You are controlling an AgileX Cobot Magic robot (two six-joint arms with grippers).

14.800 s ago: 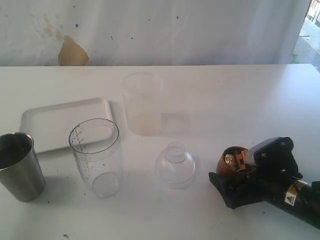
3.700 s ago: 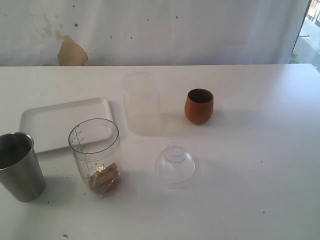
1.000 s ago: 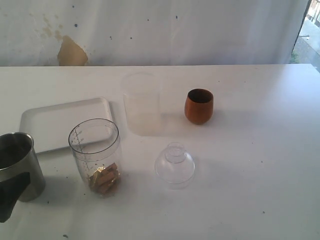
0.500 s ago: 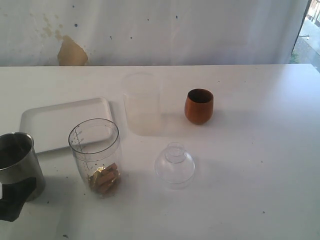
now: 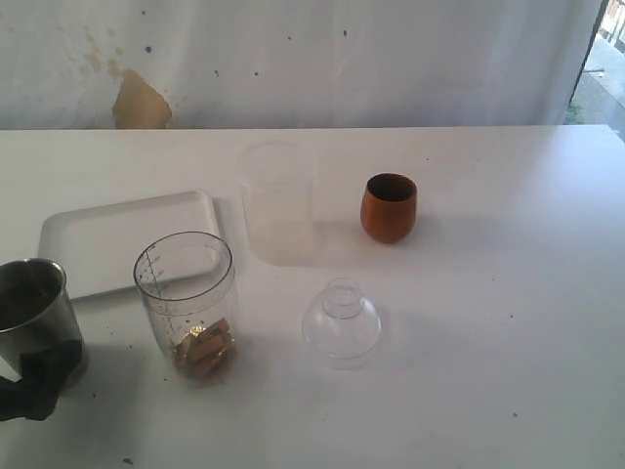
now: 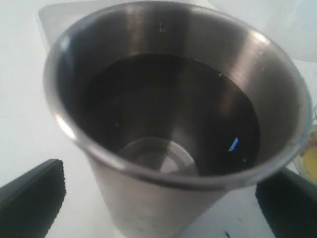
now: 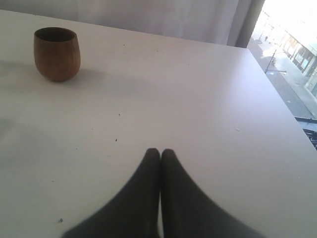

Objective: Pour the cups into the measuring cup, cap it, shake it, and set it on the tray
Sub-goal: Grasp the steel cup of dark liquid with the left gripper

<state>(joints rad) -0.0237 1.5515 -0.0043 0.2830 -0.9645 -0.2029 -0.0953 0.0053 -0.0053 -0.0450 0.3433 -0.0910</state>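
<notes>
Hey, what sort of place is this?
Likely a robot test bench, not a kitchen: a plain white table before a stained white backdrop, a daylit window beside it, and a black claw open around a tapered shiny steel tumbler.

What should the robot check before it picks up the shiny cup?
1. The left fingers open, one on each side of the steel tumbler: ok.
2. The tumbler upright: ok.
3. The measuring cup upright, mouth uncovered: ok.
4. The clear dome lid off the cup, lying aside: ok.
5. The wooden cup out of the way: ok.
6. Fingers touching the tumbler: cannot tell.
</notes>
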